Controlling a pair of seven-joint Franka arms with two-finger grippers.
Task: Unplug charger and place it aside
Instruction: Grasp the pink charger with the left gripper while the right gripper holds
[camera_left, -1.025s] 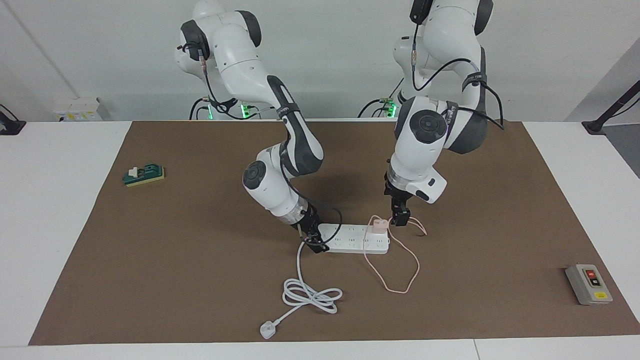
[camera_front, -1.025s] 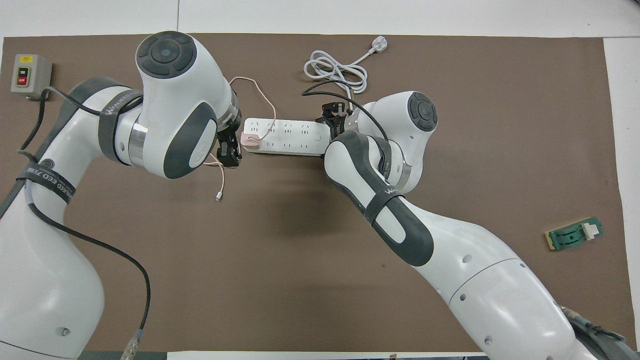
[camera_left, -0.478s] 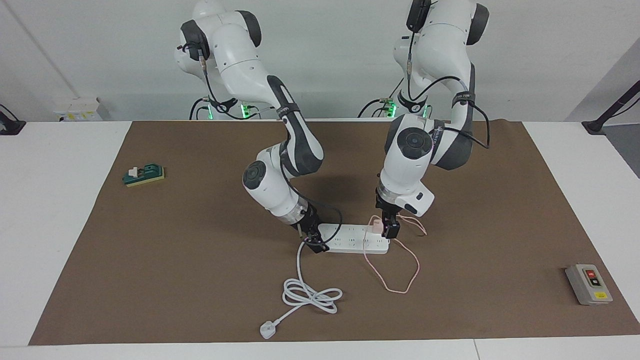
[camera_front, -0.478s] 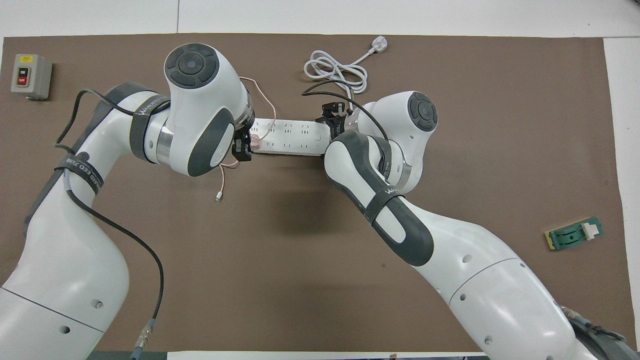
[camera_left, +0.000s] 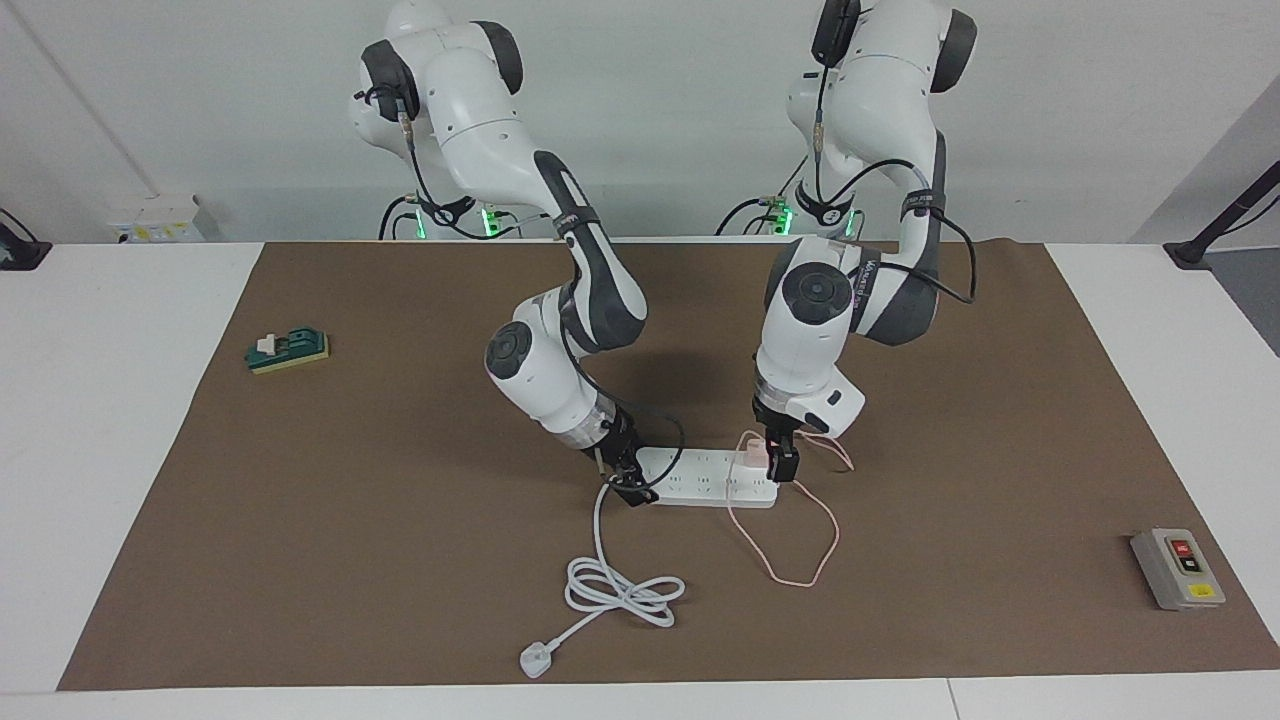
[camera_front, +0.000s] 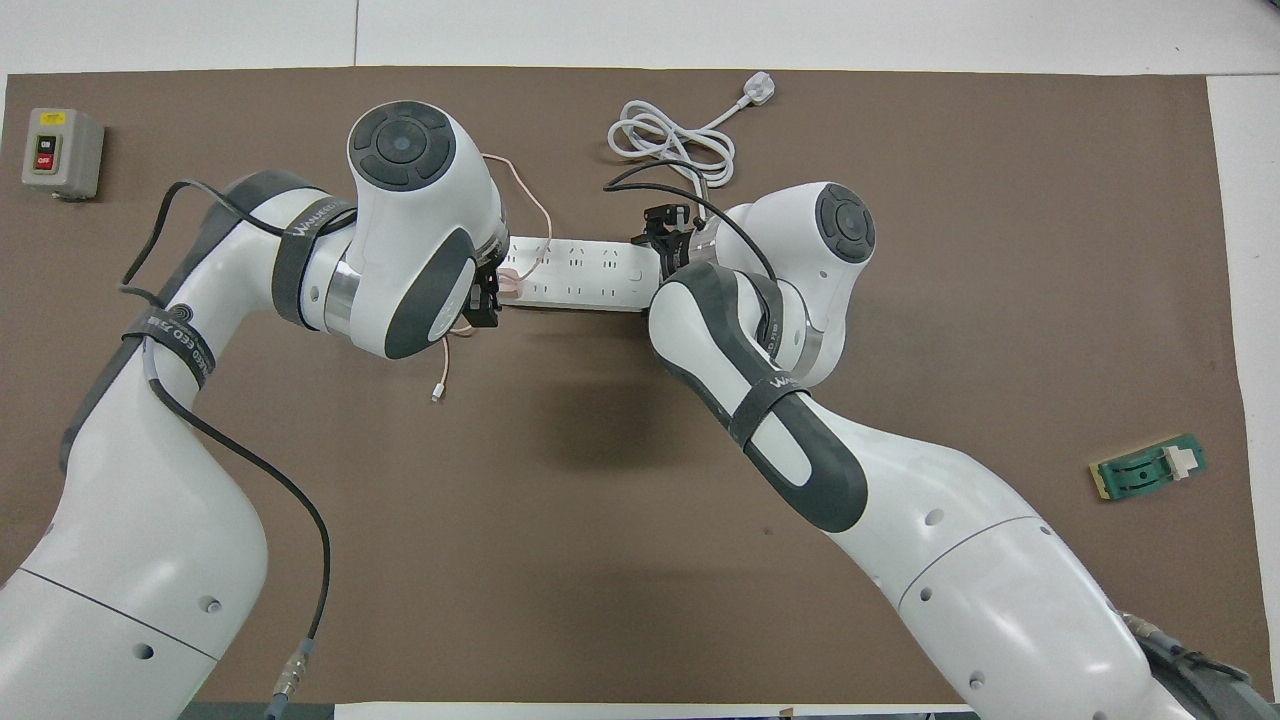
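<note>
The pale pink charger sits plugged into the end socket of the white power strip, at the strip's end toward the left arm. Its thin pink cable loops over the mat. My left gripper is down at the charger, open, with its fingers beside the cube; the wrist hides much of it from above. My right gripper has its jaws wide apart around the strip's other end, where the thick cord leaves it.
The strip's white cord lies coiled, farther from the robots than the strip. A grey box with a red button stands toward the left arm's end. A green block lies toward the right arm's end.
My left gripper has moved lower over the charger. The right arm and the strip have not moved.
</note>
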